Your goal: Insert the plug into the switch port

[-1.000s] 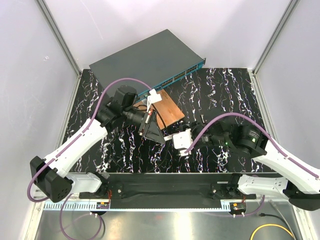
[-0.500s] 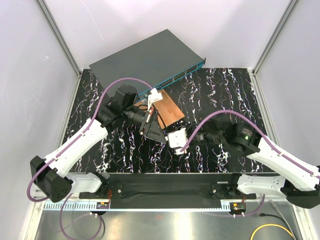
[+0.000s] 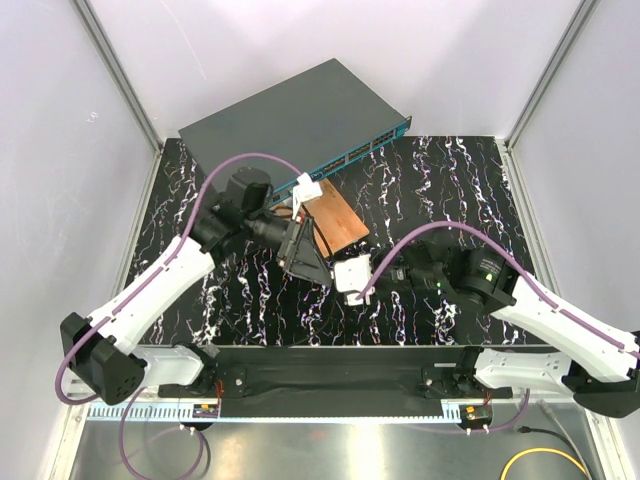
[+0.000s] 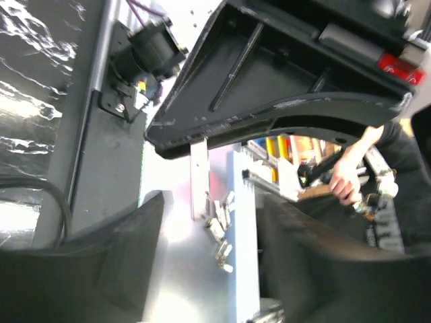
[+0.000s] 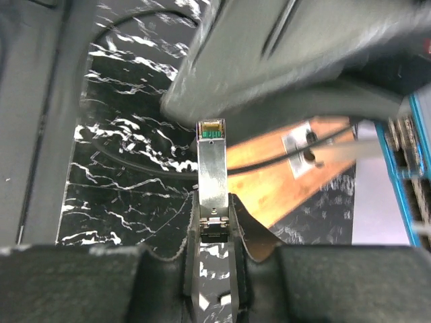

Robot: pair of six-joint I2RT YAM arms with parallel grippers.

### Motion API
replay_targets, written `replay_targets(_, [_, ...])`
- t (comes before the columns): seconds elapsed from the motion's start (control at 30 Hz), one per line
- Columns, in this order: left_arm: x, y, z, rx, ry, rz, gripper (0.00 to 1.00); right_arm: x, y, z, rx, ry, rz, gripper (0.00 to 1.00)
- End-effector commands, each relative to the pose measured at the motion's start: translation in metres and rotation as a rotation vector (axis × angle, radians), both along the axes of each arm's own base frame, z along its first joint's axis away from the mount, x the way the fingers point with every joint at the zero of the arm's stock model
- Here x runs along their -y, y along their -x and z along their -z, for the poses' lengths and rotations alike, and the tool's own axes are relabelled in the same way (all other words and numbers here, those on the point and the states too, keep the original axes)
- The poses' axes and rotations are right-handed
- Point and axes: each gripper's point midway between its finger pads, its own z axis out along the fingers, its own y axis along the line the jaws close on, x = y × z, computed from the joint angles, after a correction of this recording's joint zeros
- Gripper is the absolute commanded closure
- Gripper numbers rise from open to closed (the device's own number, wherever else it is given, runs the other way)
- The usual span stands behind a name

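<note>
Right wrist view: plug is a slim silver module standing up the middle of the frame. The right gripper is clamped on its lower end, one pad on each long side. Contact end is up, green edge showing, free of the fingers. Gripping the tail probably leaves the nose clear to enter a port.

Left wrist view: left gripper has its jaws apart, with nothing between them. It hangs close over the plug's tip, filling the top of the right wrist frame as a dark blur. My read is that the right arm alone has charge of the plug.

Top external view: both claws meet at frame centre, above the black marbled table, and the plug is there, well short of the switch at upper centre. A copper-brown board lies between them.

Long axis runs bottom to top in the right wrist frame. The teal port face shows only at that frame's right edge, so the nose points left of the ports. It likely needs turning before insertion.
</note>
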Motion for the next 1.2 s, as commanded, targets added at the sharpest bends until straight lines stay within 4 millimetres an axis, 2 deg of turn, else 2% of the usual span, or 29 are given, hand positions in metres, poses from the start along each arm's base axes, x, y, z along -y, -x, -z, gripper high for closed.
replay_targets(0.0, [-0.012,-0.017,-0.041,0.167,0.081,-0.083,0.25,0.003,-0.021,-0.018,-0.007,-0.107,0.190,1.00])
replay_targets(0.03, [-0.020,-0.031,-0.048,0.179,0.087,-0.137,0.22,0.005,-0.025,-0.017,-0.042,-0.126,0.249,1.00])
replay_targets(0.1, [-0.030,-0.042,-0.067,0.225,0.114,-0.206,0.16,0.011,-0.039,-0.019,-0.058,-0.143,0.368,1.00])
replay_targets(0.13, [-0.040,-0.058,-0.078,0.239,0.129,-0.279,0.13,0.010,-0.043,-0.015,-0.103,-0.151,0.421,1.00])
replay_targets(0.2, [-0.053,-0.073,-0.094,0.269,0.157,-0.379,0.07,0.014,-0.059,-0.021,-0.115,-0.182,0.542,1.00])
replay_targets(0.23, [-0.067,-0.082,-0.109,0.300,0.194,-0.462,0.04,0.013,-0.065,-0.020,-0.170,-0.210,0.601,1.00])
replay_targets(0.3, [-0.084,-0.094,-0.126,0.320,0.224,-0.572,0.01,0.020,-0.081,-0.033,-0.228,-0.286,0.688,1.00])
replay_targets(0.33, [-0.102,-0.104,-0.137,0.355,0.232,-0.669,0.01,0.018,-0.087,-0.030,-0.288,-0.310,0.738,1.00])
replay_targets(0.37, [-0.112,-0.111,-0.140,0.352,0.234,-0.726,0.01,0.019,-0.094,-0.041,-0.304,-0.345,0.774,1.00])
replay_targets(0.4, [-0.121,-0.117,-0.144,0.331,0.237,-0.784,0.01,0.029,-0.106,-0.039,-0.322,-0.343,0.842,1.00])
replay_targets(0.43, [-0.140,-0.128,-0.145,0.324,0.229,-0.878,0.01,0.027,-0.117,-0.028,-0.362,-0.330,0.905,1.00])
replay_targets(0.47, [-0.149,-0.130,-0.142,0.310,0.227,-0.934,0.01,0.030,-0.127,-0.036,-0.364,-0.356,0.952,1.00])
replay_targets(0.5, [-0.159,-0.134,-0.143,0.281,0.234,-0.996,0.01,0.041,-0.139,-0.033,-0.351,-0.353,1.031,1.00])
replay_targets(0.53, [-0.176,-0.140,-0.145,0.295,0.241,-1.068,0.01,0.038,-0.148,-0.023,-0.363,-0.327,1.066,1.00])
replay_targets(0.57, [-0.185,-0.141,-0.142,0.293,0.241,-1.134,0.01,0.037,-0.152,-0.026,-0.361,-0.334,1.071,1.00])
replay_targets(0.67, [-0.218,-0.151,-0.131,0.245,0.216,-1.319,0.01,0.024,-0.154,-0.013,-0.421,-0.327,1.061,1.00])
replay_targets(0.8, [-0.249,-0.165,-0.087,0.081,0.163,-1.470,0.01,0.013,-0.161,-0.001,-0.466,-0.372,1.085,1.00])
replay_targets(0.9, [-0.257,-0.170,-0.066,0.036,0.148,-1.511,0.01,0.009,-0.169,0.003,-0.475,-0.407,1.118,1.00])
replay_targets(1.0, [-0.258,-0.173,-0.055,0.018,0.151,-1.518,0.01,-0.001,-0.173,0.009,-0.517,-0.428,1.127,1.00])
replay_targets(1.03, [-0.259,-0.176,-0.045,-0.012,0.143,-1.519,0.01,-0.004,-0.174,0.009,-0.529,-0.433,1.122,1.00])
replay_targets(1.17, [-0.255,-0.181,-0.025,-0.079,0.156,-1.471,0.01,-0.018,-0.175,0.010,-0.581,-0.457,1.107,1.00])
